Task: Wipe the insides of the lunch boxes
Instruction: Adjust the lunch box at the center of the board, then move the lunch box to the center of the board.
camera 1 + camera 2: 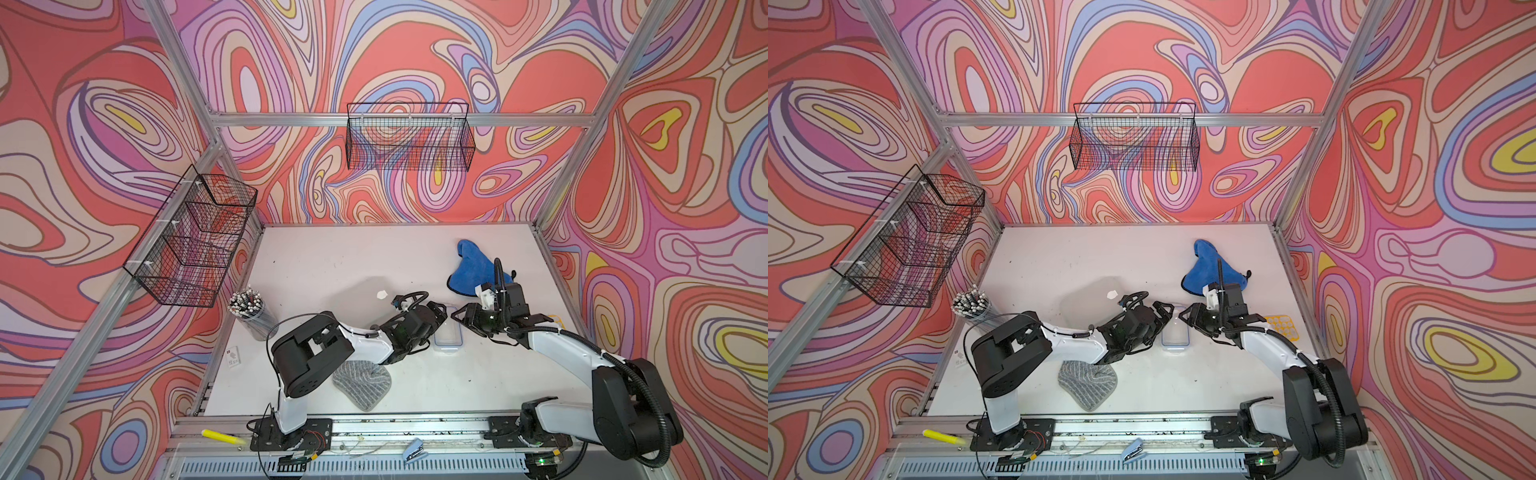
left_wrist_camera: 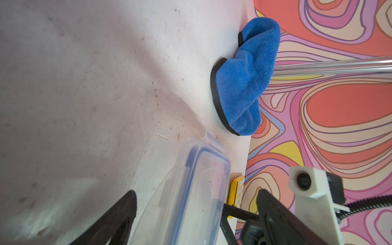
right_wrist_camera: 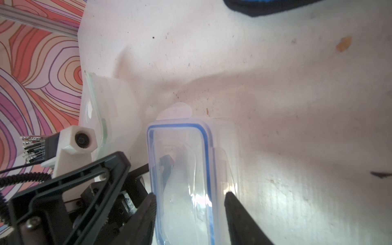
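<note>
- Nearest to the arm bases, a grey striped cloth (image 1: 361,384) lies flat on the white surface (image 1: 332,266). No tool touches it, and I judge that it waits there for wiping.
- A little farther, the small clear rectangular plastic lunch box (image 1: 449,338) stands right of the middle of the surface, between both tools. Its blue-rimmed lid (image 3: 182,144) seems to be on it, with the end flap lifted, so the inside cannot be reached yet.
- The right tool (image 3: 189,196) is part open above this box and does not grip it. Probably it is about to keep the box steady so that it does not slide.
- The left tool (image 2: 196,191) is wide open. The end of the box is between its jaws and no contact is visible, so I think it prepares to take the lid.
- Just beside the right arm lies a flat yellow plastic object, out of the way.
- Beyond the left arm, a large clear plastic lunch box (image 1: 1090,303) is hard to see. I cannot tell whether its lid is on.
- Farthest, a blue terry cloth (image 1: 473,270) lies crumpled near the back right, and no tool holds it.
</note>
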